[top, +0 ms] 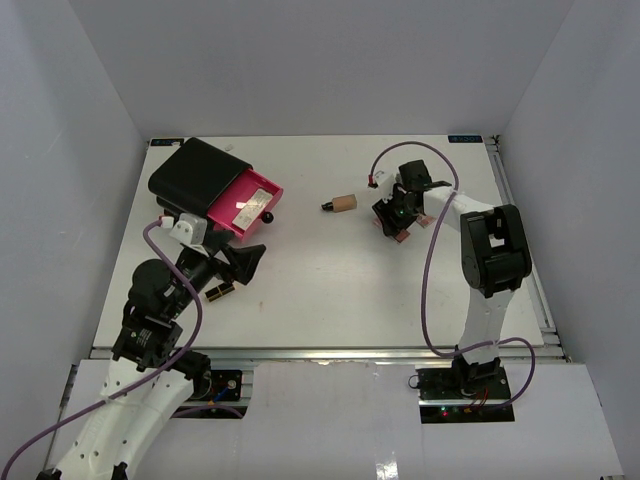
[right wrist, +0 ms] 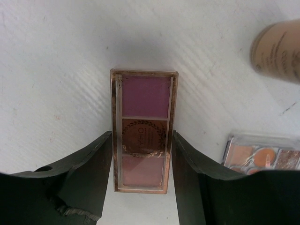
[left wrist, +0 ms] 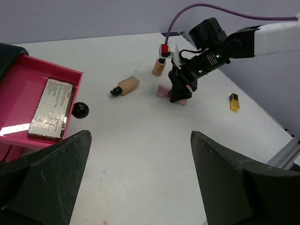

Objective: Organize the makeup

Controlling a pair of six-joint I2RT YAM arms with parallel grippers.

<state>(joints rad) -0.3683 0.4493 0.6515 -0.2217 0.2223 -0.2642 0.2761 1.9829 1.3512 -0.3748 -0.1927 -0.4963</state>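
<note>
Right wrist view: three-pan palette (right wrist: pixel 143 93) lies flat on the tabletop (right wrist: pixel 56 70). It has a rose-gold frame, a mauve pan at the top, a brown pan with an embossed wreath in the middle and a dusty pink pan below. Right gripper (right wrist: pixel 142 137) straddles its lower half, fingers (right wrist: pixel 91 173) narrowed onto both long edges and seemingly touching. The palette is not lifted. In the top view it sits right of centre in the tabletop's far half, mostly hidden under the gripper, with only a pink corner showing.

Tan bottle (right wrist: pixel 277 50) is cut off by the frame at upper right, its label blurred. Multi-shade palette (right wrist: pixel 260 157) lies just beside, its lower part behind my finger.

Left gripper (left wrist: pixel 140 133) is spread fully wide and holds nothing. Foundation tube (left wrist: pixel 125 86) lies on its side mid-table, black cap toward the pink drawer (left wrist: pixel 51 65) of the case (top: pixel 195 170). A rectangular palette (left wrist: pixel 48 108) lies in that drawer; I can't read its print. Gold-and-black lipstick (left wrist: pixel 234 101) sits toward the near edge, too small for detail.
</note>
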